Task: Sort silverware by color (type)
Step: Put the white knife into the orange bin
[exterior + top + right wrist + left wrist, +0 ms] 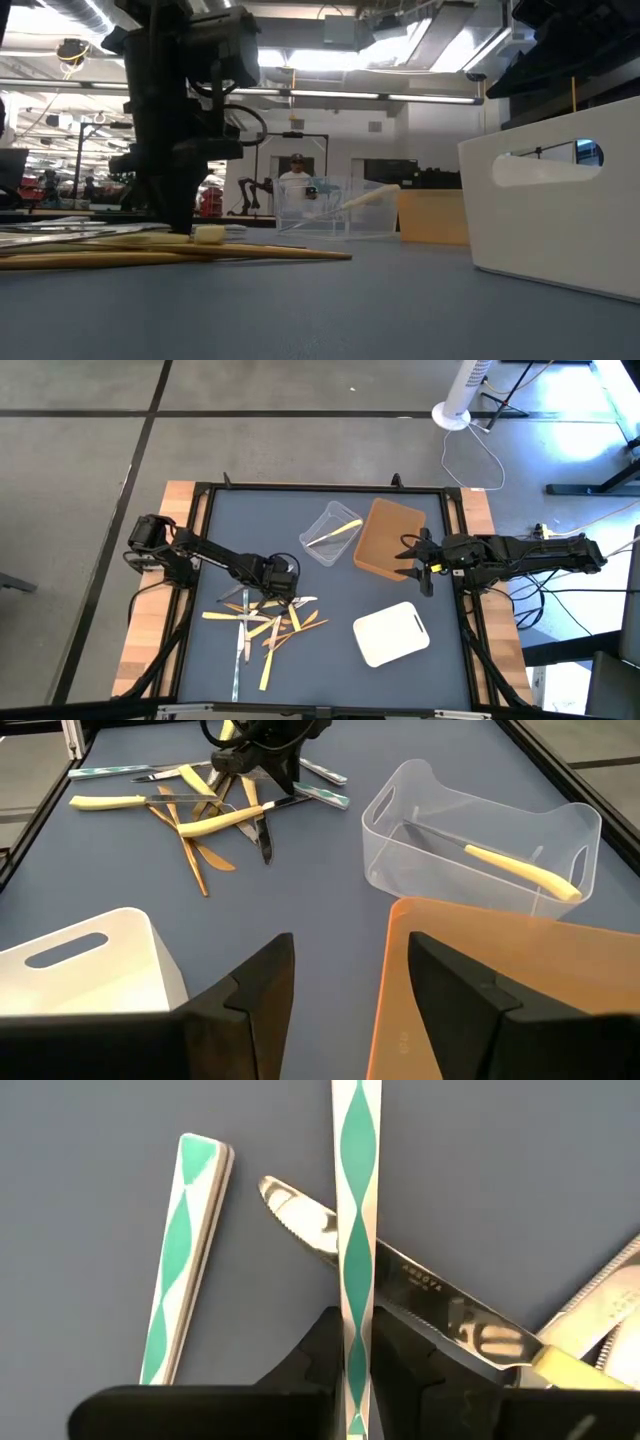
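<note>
Pinching green-patterned utensil (pixel 357 1230), tool (pixel 352 1370) half-cropped

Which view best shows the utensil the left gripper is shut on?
Left wrist view: green-patterned handle runs up between the left gripper fingers. High view shows only the pile under that gripper; right wrist view shows the handle from farther off; low view hides it.

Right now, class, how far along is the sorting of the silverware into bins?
Done: one yellow-handled utensil lies in the clear tub. In hand: the left gripper is shut on a green-patterned handle in the pile. Left: the rest of that pile. The right gripper waits open by the brown bin.
</note>
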You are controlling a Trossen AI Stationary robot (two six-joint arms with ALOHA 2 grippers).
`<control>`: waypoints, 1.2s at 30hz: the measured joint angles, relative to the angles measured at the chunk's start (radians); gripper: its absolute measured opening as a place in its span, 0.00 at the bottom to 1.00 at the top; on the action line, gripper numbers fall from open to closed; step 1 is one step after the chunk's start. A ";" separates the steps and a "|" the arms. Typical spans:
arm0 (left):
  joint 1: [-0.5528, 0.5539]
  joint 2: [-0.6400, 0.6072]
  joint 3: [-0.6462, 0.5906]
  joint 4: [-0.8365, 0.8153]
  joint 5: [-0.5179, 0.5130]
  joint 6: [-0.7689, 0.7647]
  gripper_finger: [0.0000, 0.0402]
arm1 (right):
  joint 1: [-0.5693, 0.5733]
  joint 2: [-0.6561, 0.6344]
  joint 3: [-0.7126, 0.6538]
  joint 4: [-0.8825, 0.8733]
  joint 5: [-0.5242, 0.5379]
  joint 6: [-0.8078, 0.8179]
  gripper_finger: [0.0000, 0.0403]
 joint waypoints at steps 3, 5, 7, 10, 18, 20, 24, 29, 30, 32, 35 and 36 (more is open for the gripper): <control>0.000 0.000 0.026 0.001 -0.033 0.005 0.07 | 0.000 0.000 0.000 0.005 0.000 0.001 0.46; 0.001 0.000 0.044 -0.001 -0.060 0.006 0.07 | 0.000 0.000 0.000 0.013 0.000 0.022 0.46; 0.000 -0.001 0.066 0.000 -0.086 0.007 0.07 | 0.000 0.000 0.000 0.024 -0.001 0.064 0.46; 0.000 -0.002 0.099 0.000 -0.112 0.033 0.07 | 0.000 0.000 0.000 0.051 -0.002 0.122 0.46; -0.008 -0.002 0.216 0.010 -0.170 0.146 0.07 | 0.000 0.000 0.000 0.146 0.001 0.177 0.46; -0.013 -0.002 0.242 0.017 -0.184 0.178 0.07 | 0.000 0.002 0.000 0.180 0.005 0.177 0.46; -0.014 -0.004 0.298 0.042 -0.245 0.239 0.08 | 0.000 0.026 0.000 0.275 0.052 0.210 0.46; -0.013 -0.004 0.327 0.146 -0.332 0.326 0.07 | 0.000 0.093 0.001 0.385 0.115 0.236 0.46; -0.012 -0.004 0.328 0.181 -0.344 0.346 0.07 | 0.000 0.111 0.001 0.407 0.124 0.236 0.46; -0.012 -0.004 0.329 0.230 -0.358 0.383 0.08 | 0.000 0.149 0.001 0.458 0.137 0.237 0.46; -0.011 -0.004 0.329 0.307 -0.377 0.428 0.08 | 0.000 0.215 0.001 0.554 0.140 0.237 0.46; -0.012 -0.003 0.329 0.328 -0.386 0.441 0.08 | 0.000 0.237 0.001 0.586 0.140 0.237 0.46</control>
